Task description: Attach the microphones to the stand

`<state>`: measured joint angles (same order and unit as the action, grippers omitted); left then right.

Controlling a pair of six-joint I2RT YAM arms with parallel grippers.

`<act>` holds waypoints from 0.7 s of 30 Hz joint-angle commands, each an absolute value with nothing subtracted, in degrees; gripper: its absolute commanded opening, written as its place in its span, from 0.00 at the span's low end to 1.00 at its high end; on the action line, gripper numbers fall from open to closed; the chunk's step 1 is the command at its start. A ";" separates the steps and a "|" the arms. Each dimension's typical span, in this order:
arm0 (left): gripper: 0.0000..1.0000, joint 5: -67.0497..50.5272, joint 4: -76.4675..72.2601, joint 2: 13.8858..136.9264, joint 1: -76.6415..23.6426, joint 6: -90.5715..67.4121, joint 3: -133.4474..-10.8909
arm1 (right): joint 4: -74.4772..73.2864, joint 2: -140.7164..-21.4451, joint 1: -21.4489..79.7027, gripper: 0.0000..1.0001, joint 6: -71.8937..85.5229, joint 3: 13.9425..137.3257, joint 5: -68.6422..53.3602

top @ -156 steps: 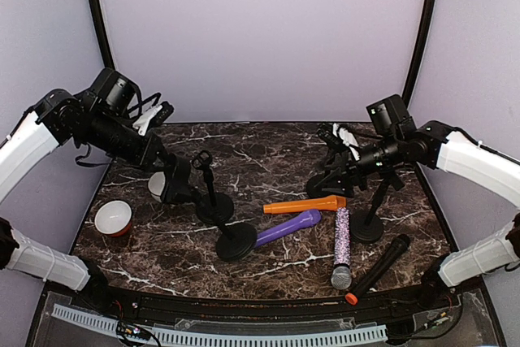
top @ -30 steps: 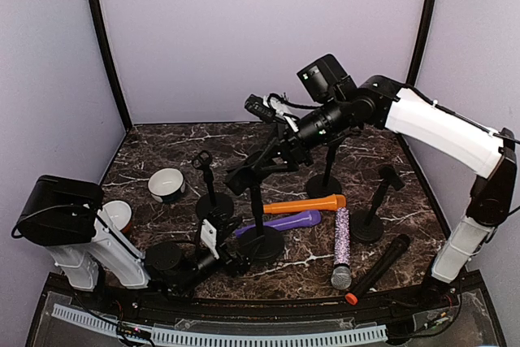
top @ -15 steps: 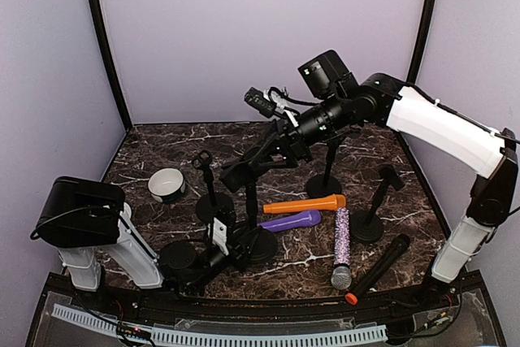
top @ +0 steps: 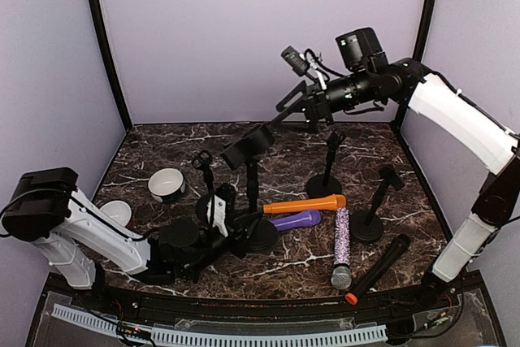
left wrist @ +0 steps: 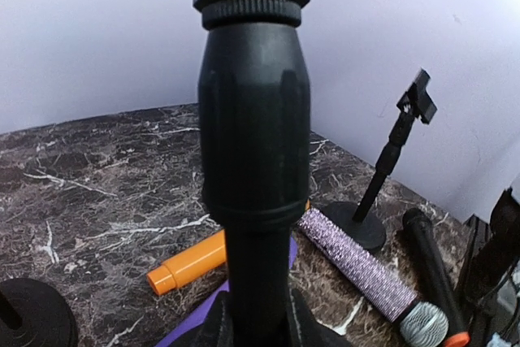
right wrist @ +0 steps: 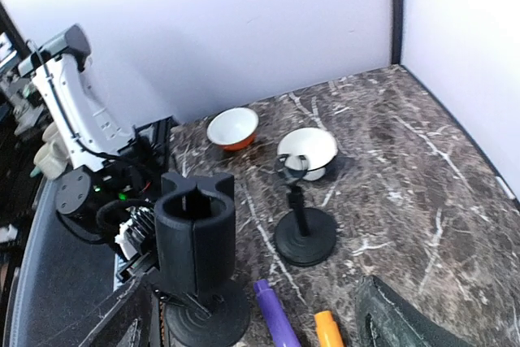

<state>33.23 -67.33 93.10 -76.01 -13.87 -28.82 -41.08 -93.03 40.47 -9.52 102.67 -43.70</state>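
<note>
The central black stand (top: 253, 188) has a tube-shaped clip (top: 248, 145) on top. My left gripper (top: 236, 229) is shut on its pole just above the base; in the left wrist view the pole (left wrist: 253, 160) fills the middle, with my fingers (left wrist: 305, 327) pressed on both sides. My right gripper (top: 294, 110) is open and empty, raised up and right of the clip (right wrist: 195, 233). The orange microphone (top: 305, 204), purple microphone (top: 295, 220), glittery lilac microphone (top: 342, 245) and black microphone with orange end (top: 378, 268) all lie on the table.
Three more black stands are on the table: one with a ring clip (top: 213, 193), one behind the orange microphone (top: 327, 168), one at the right (top: 374, 205). A white bowl (top: 166, 184) and a red-and-white bowl (top: 116, 213) sit at the left.
My right gripper has let go of the stand's clip and pulled away up and to the right. The clip now stands higher. My left gripper stays on the pole.
</note>
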 commanded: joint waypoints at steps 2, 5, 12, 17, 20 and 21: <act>0.00 27.08 -35.21 82.45 -70.86 -29.56 -43.35 | -33.50 -87.27 35.71 0.85 -2.86 97.53 -42.74; 0.00 25.76 -30.26 81.90 -69.88 -30.67 -48.72 | -30.26 -87.15 35.79 0.79 0.67 93.21 -42.30; 0.00 24.08 -25.15 83.89 -69.35 -32.46 -56.80 | -25.39 -91.56 38.29 0.67 6.33 94.45 -41.65; 0.00 24.81 -25.75 83.77 -69.35 -33.60 -57.39 | -25.07 -93.68 41.34 0.65 7.76 94.99 -40.17; 0.00 25.28 -25.98 83.67 -69.35 -34.22 -57.50 | -21.86 -92.29 41.81 0.65 10.71 91.77 -39.58; 0.00 25.37 -26.20 83.67 -69.35 -34.39 -57.48 | -21.29 -91.90 41.85 0.65 11.50 90.96 -39.33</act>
<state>24.82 -22.83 85.23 -69.34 -33.30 -54.72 -26.96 -93.69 41.04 7.51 93.10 -40.66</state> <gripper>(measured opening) 0.165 0.646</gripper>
